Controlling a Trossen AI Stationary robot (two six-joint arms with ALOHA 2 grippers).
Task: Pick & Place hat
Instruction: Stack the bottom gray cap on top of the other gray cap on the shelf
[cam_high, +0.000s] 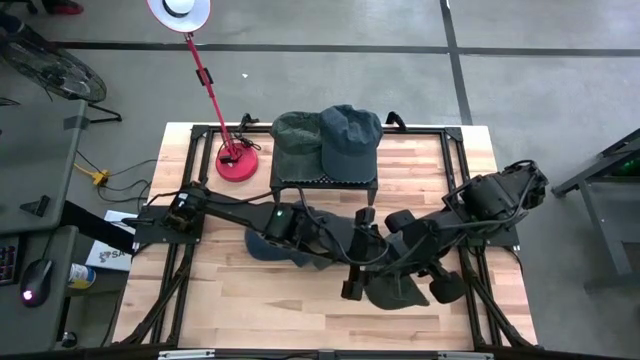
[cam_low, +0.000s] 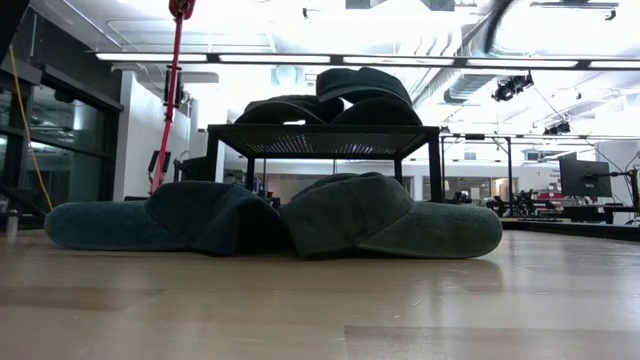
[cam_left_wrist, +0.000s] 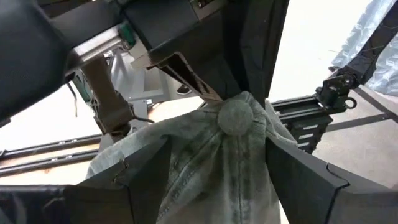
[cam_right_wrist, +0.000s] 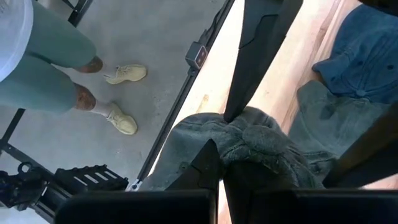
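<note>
The wooden bench carries a black mesh rack with two caps on top. Below it lie a blue cap and a green one; held up in the air is the faded green hat, soft denim with a top button. The left hand spreads wide around its crown; the right hand, closed, pinches its fabric. A red lamp base stands nearby.
</note>
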